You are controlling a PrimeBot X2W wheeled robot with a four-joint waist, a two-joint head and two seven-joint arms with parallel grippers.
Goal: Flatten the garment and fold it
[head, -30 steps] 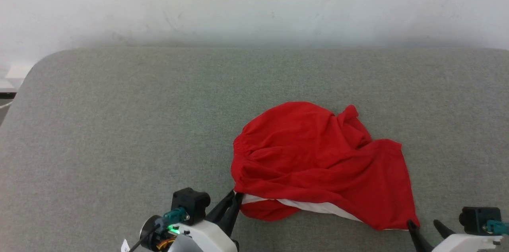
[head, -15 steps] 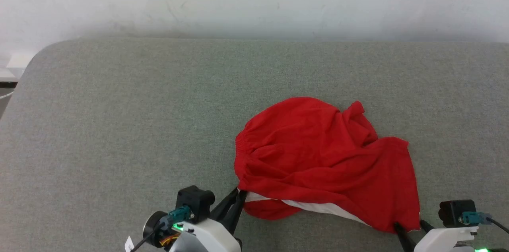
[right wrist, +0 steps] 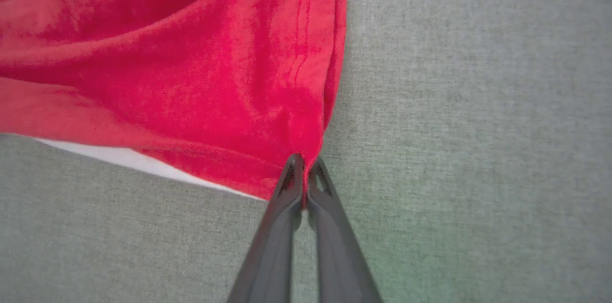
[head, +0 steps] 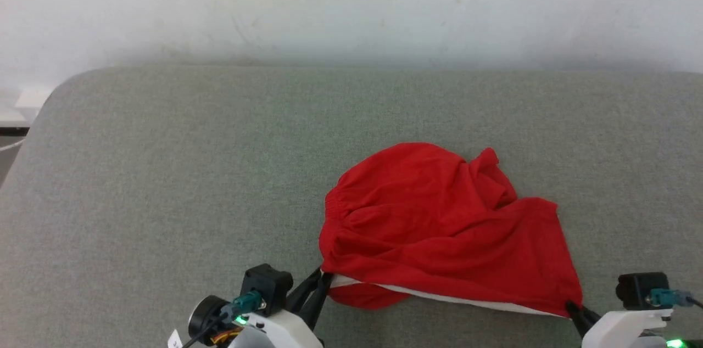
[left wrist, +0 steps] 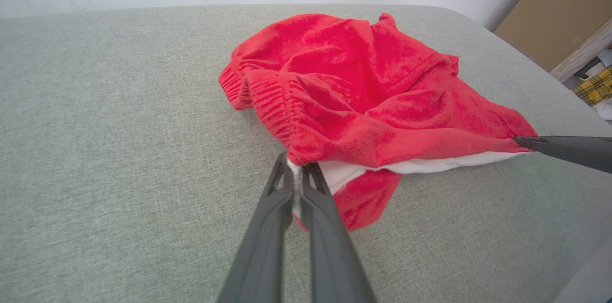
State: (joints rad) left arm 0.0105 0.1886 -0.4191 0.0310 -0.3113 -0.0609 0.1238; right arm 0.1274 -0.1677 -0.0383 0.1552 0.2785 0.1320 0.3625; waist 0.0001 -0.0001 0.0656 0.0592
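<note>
Garment (head: 439,216), near corners clamped between closed left fingers (left wrist: 266,226) and closed right fingers (right wrist: 277,226), both low.

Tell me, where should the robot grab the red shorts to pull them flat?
By the two ends of the white-trimmed edge nearest the robot, coming in low from the robot's side. That edge of the shorts lies bare on the grey surface, while the rest is bunched. The left claw and right claw are each shut on one end.
</note>
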